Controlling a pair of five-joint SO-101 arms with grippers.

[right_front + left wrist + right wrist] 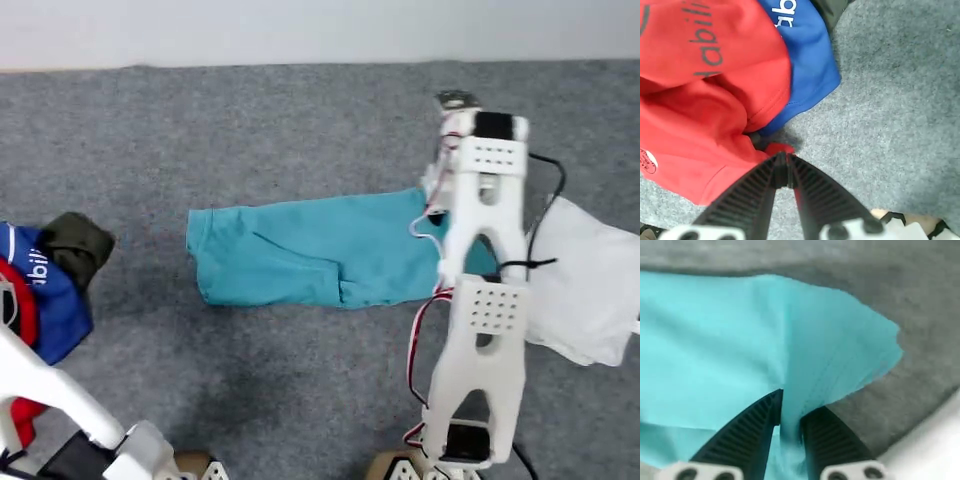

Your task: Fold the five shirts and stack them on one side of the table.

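- Fabric from the teal shirt (310, 250) stands in a raised ridge between the fingers of my right end effector (789, 412), which is nearly shut on it. I judge this grip is meant for dragging or flipping that end over.
- The teal shirt lies stretched lengthwise and rumpled on the grey table (300, 120), partly doubled on itself. It looks like the shirt in hand, with its fold not yet tidy.
- The white shirt (585, 290) lies folded just beside the teal shirt's right end. My arm hides whether the two touch.
- Well apart from the teal shirt's left end sits a heap: red shirt (700, 100), blue shirt (805, 65) and a dark olive shirt (75, 245), overlapping and unfolded, probably waiting their turn.
- My left end effector (785, 162) hangs over that heap's edge, far from the teal shirt and closed tip to tip. A scrap of red touches the tips, but I cannot tell whether it is caught.
- No neat stack shows, so I judge the task is early.
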